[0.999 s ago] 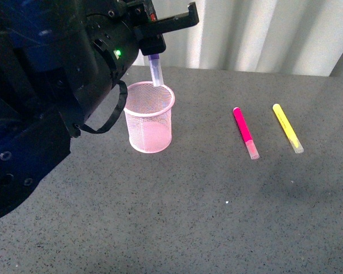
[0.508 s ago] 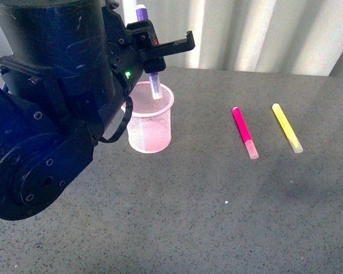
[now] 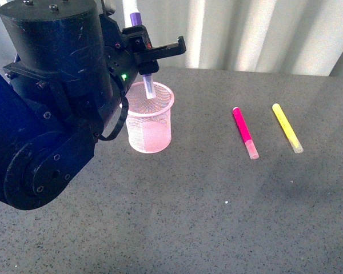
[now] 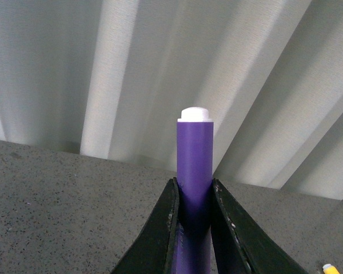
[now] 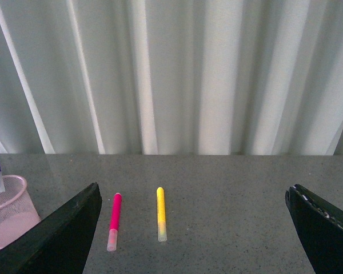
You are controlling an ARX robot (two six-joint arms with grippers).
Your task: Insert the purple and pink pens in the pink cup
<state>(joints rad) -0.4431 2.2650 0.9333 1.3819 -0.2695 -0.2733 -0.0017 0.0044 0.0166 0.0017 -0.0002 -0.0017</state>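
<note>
Now, left gripper (image 3: 147, 64): clamped on the purple pen (image 3: 150, 85) around mid-barrel, white end up, clear cap down.
Purple pen position: tilted, upper end leaning left in the front view. Cap tip over the mouth of the pink cup (image 3: 150, 130), near the middle and at about rim level. Not yet dropped in.
Right gripper (image 5: 194, 191): spread wide, holding nothing, well apart from everything on the table (image 3: 217, 217).
Pink pen (image 3: 244, 131): flat on the table, well to the right of the cup and near the yellow marker (image 3: 287, 127), not touching it.
Risk, rim strike: tip near the middle of the mouth, but lowering along the tilt could land it on the rolled edge instead of inside.
Risk, cup shift: light-looking mesh with nothing steadying it. Liable to slide or topple under a sideways push from the pen, or from the bulky left arm (image 3: 51, 114) close beside it.
Risk, early release: letting go at this tilt could bounce the pen off the rim and send it rolling across the table.
Risk, lean: cup apparently shorter than the pen, so weight resting against one wall could tip it.
Risk, wrong pick: pink and yellow alike in shape and lying close together. Loose aim could close on the yellow one or nudge both.
</note>
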